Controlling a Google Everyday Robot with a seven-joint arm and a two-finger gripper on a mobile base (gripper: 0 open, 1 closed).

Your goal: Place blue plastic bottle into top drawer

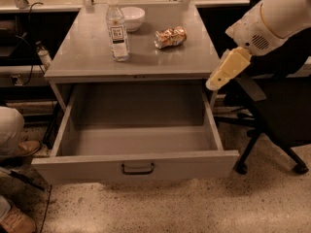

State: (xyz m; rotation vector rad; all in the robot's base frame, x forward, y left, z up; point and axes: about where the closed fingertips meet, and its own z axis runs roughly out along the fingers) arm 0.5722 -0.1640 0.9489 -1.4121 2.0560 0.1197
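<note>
Toward the tabletop's left edge stands the clear blue plastic bottle (117,30) with white cap and dark-printed label. The grey metal top drawer (194,165) is open. The cream gripper (217,80) is off the right edge — holding nothing; open or closed cannot be told.

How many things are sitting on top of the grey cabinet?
3. The blue plastic bottle stands left of centre, the white bowl sits just behind it, the crushed golden can lies to their right. The gripper hovers off the cabinet's right edge.

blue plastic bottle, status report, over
Claw right of the cabinet, holding nothing. Blue plastic bottle upright on top, beside the bowl. Top drawer open. Crushed can lies between claw and bottle.
</note>
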